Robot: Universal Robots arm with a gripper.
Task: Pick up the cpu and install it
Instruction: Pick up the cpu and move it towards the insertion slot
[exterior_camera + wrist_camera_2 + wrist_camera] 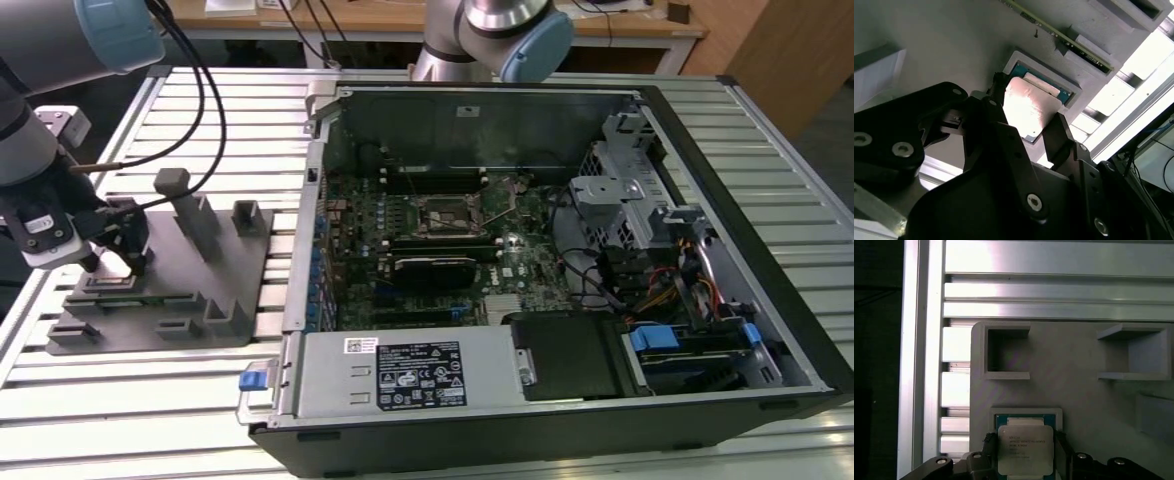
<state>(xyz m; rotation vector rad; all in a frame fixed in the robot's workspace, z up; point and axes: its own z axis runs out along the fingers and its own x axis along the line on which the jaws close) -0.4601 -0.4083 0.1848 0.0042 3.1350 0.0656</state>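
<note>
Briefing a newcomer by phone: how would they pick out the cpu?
Find the open computer case; on the exterior view's left of it a grey fixture plate lies on the slatted table. The cpu sits in the plate's square recess at the tool: flat, shiny silver, unlike the grey plastic blocks around it.

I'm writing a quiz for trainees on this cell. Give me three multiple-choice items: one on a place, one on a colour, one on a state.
1. Where is the gripper? A over the motherboard; B at the grey plastic fixture plate; C on the wooden desk.
2. What colour is the top of the small flat square cpu? A shiny silver; B red; C black.
3. The black computer case is: A shut; B standing upright; C lying open.
Answers: 1 B, the exterior view shows it at the plate; 2 A, both wrist views show a bright metal top; 3 C, its inside is exposed.
</note>
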